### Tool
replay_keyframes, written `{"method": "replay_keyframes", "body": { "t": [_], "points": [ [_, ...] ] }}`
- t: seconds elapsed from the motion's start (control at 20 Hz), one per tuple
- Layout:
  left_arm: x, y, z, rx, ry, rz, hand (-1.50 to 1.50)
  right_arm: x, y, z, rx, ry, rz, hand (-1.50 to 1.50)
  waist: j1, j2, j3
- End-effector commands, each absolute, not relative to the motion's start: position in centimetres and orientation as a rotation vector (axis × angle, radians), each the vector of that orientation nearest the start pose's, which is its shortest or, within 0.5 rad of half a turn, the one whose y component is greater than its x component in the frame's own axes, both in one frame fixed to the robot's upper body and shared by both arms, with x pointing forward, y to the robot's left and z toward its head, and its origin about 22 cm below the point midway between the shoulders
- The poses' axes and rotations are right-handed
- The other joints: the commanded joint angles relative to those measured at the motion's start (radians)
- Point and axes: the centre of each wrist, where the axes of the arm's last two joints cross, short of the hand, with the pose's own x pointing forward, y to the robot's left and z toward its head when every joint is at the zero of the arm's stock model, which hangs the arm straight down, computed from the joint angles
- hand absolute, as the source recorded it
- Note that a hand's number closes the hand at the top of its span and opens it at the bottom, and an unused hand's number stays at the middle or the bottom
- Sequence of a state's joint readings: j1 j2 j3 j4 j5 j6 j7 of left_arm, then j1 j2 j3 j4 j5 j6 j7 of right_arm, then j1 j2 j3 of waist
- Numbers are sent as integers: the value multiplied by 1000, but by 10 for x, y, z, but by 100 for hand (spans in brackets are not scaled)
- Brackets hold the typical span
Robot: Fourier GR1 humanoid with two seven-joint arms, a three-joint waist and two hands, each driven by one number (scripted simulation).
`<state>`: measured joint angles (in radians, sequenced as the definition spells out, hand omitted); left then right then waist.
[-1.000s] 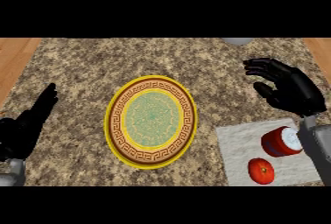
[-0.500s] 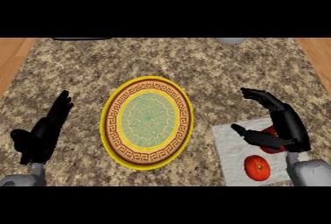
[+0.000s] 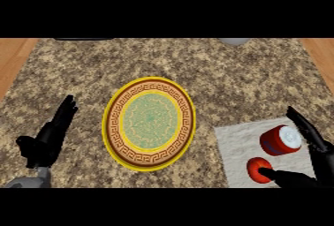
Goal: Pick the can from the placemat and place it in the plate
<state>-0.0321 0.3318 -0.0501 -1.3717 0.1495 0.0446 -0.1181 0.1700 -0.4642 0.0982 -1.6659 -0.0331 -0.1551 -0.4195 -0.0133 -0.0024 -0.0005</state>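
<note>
The speckled surface (image 3: 248,75) carries a yellow-rimmed plate (image 3: 149,123), with a pale placemat (image 3: 241,150) to its right. The red can (image 3: 280,140) lies there, between the right hand's (image 3: 313,152) spread fingers (image 3: 301,124), unheld. The left hand (image 3: 49,139) rests open.

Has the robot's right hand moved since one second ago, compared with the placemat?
Yes. The right hand has come down from above the placemat toward the view's lower right and now brackets the can.

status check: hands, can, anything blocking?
Right hand open beside can, not gripping. Can on placemat, red tomato-like thing next to it. Plate bare. Left hand resting open.
</note>
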Motion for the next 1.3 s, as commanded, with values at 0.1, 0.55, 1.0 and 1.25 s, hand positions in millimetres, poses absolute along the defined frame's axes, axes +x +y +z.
{"method": "replay_keyframes", "body": {
  "t": [0.1,0.55,1.0,1.25],
  "points": [
    [242,300,-31,159,-1503,-130,0,184,-351,51,-537,-1722,569,-150,5,1,-1],
    [251,309,-25,154,-1519,-133,0,184,-354,83,-626,-1356,888,-150,11,3,-1],
    [251,310,-23,161,-1524,-141,0,205,-341,82,-650,-1183,915,-150,15,3,0],
    [244,291,-21,157,-1539,-135,0,213,-360,75,-702,-1078,991,-150,17,2,1]
  ]
}}
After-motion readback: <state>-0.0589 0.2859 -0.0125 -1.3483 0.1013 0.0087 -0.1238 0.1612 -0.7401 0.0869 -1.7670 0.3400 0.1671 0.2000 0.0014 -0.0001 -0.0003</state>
